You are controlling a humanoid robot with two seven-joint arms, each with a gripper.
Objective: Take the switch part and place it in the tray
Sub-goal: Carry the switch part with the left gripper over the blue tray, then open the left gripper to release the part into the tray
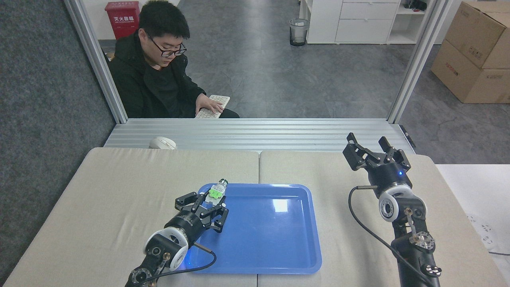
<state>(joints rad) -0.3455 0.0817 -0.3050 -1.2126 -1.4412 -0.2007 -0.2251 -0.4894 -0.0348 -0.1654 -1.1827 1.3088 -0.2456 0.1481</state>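
Over the upper left corner of the tray [279, 255], our left gripper [211, 201] grasps the switch part [216, 191]; pickup looks done, and we judge only lowering and release remain, while our right gripper [372, 153] idles spread at right

The left tool [211, 198] grips the switch part [216, 191] over the tray's [279, 247] far-left corner; the right tool [372, 149] hangs open.
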